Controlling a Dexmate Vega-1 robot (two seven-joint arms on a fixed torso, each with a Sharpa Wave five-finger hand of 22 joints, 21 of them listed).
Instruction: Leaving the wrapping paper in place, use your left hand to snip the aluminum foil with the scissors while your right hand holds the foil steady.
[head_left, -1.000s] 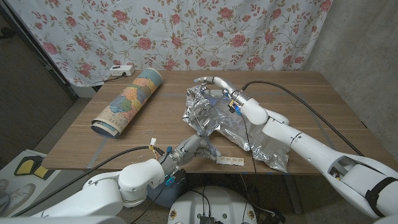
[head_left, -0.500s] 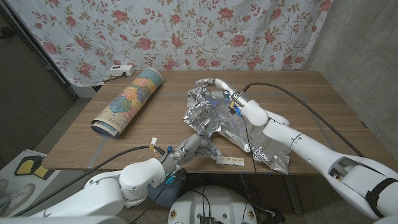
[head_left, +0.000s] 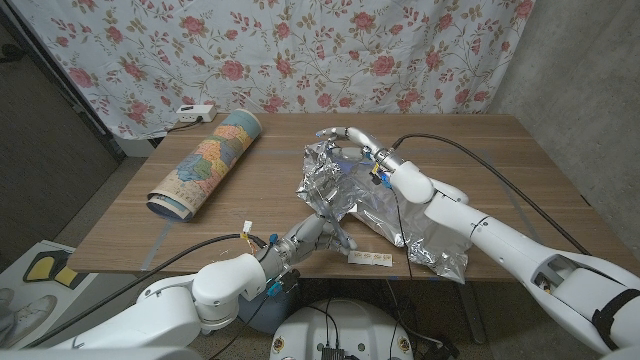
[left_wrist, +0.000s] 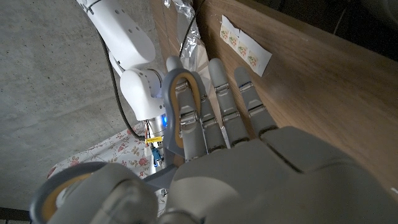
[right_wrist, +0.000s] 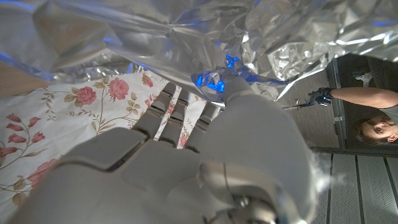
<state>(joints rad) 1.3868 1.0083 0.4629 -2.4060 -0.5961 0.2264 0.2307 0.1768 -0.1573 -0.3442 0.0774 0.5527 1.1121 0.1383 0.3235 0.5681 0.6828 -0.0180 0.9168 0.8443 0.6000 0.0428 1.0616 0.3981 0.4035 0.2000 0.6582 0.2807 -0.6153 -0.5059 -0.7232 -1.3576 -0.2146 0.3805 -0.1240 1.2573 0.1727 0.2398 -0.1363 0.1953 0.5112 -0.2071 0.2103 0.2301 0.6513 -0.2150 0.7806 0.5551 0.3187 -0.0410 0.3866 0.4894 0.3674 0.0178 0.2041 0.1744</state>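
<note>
The crumpled aluminum foil lies across the table's middle, from the centre towards the front right edge. My right hand arches over its raised far end with fingers spread, fingertips at the foil's edge; in the right wrist view the thumb and fingers hold the foil between them. My left hand sits at the table's front edge, just short of the foil's near corner, and holds the scissors. In the left wrist view the grey scissors handle loop rings its fingers. The rolled wrapping paper lies at the left.
A white plug box sits at the table's back left. A white sticker strip lies by the front edge. A black cable runs along my right arm. A floral curtain hangs behind. A person stands off to the side.
My right hand has shifted slightly to the right over the foil's far end. The left hand and scissors have stayed put.
</note>
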